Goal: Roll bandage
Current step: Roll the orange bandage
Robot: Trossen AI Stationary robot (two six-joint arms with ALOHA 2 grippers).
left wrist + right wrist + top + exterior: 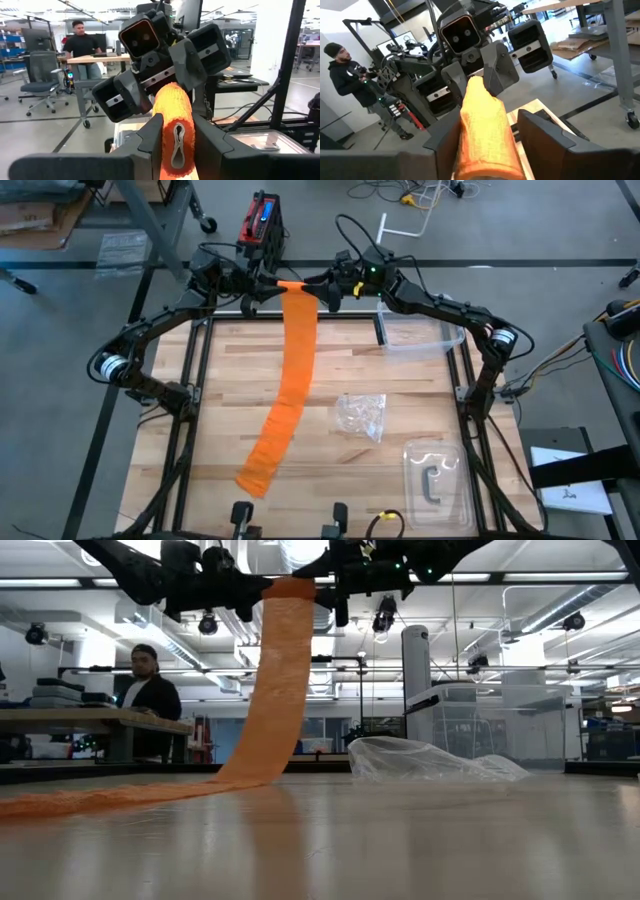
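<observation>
Where hands meet, bandage end hidden

Bandage bright orange, plain (woven texture in wrist views). Table pale wood, striped planks. Wrapper clear. Arms black.

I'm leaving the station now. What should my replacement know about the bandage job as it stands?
Left end effector: shut on the small rolled end of the bandage, raised over the table's far edge.
Right end effector: facing the left one, fingers either side of the roll; grip unclear.
Bandage: hangs from the roll and trails flat across the table to the near left.
Done: roll started.
Left: wind up the long tail.
</observation>
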